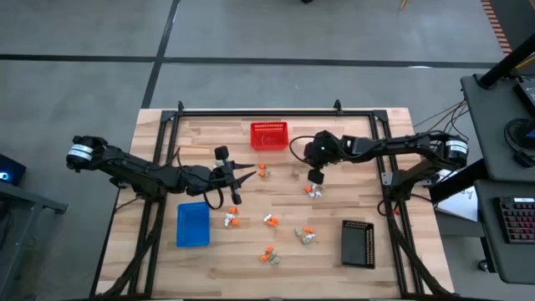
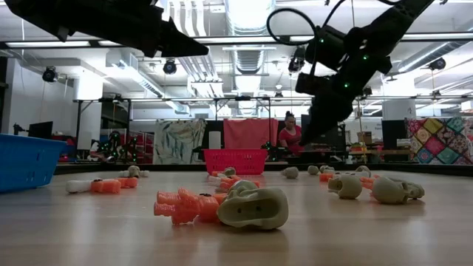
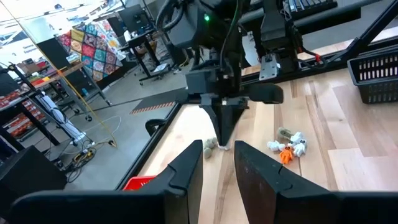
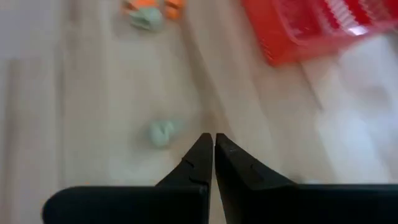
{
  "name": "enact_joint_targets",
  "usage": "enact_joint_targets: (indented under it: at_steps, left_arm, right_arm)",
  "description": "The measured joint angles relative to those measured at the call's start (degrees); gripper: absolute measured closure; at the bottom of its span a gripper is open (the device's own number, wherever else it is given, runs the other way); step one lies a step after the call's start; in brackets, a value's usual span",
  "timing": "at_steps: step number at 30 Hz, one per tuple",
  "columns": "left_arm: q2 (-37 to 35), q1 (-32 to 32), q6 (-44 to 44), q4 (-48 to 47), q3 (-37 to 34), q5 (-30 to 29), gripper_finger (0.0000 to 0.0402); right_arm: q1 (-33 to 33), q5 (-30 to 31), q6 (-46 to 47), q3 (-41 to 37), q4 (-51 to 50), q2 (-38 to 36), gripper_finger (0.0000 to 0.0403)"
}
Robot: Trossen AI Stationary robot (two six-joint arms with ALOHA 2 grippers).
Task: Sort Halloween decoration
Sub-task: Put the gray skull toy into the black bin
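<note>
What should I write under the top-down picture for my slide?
Right gripper shut above scattered Halloween trinkets, left gripper hovering nearby.

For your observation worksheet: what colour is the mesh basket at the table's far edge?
The mesh basket is red, clearest in the high view.

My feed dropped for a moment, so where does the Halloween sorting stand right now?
Nothing looks sorted: the blue tray, the black tray and the red mesh basket show no trinkets inside. The right end effector is shut just above the table, with nothing visible between its tips. The left end effector hangs open mid-table, empty. The orange and pale trinkets lie scattered across the table, all left to sort.
</note>
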Motion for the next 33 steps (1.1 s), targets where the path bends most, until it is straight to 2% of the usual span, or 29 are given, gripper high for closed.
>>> enact_joint_targets:
  at_steps: [4,15,19,26,33]
  left_arm:
    - [0.0,0.0,0.0,0.31,0.0,0.0,0.0326]
    - [0.01,0.0,0.01,0.34,0.0,0.03,0.0326]
    - [0.02,0.0,0.19,0.36,0.0,0.31,0.0326]
    - [0.02,0.0,0.19,0.38,0.0,0.34,0.0326]
    - [0.01,0.0,0.19,0.38,0.0,0.37,0.0326]
  right_arm:
    - [1.12,-2.24,1.14,0.0,2.86,2.04,0.0363]
    - [3.66,-2.56,4.92,-0.02,6.48,4.47,0.0218]
    - [4.05,-2.55,5.06,-0.02,6.73,5.54,0.0183]
    - [5.27,-1.93,6.05,-0.02,7.21,10.3,0.017]
    - [5.26,-1.72,6.02,-0.02,9.79,13.76,0.0203]
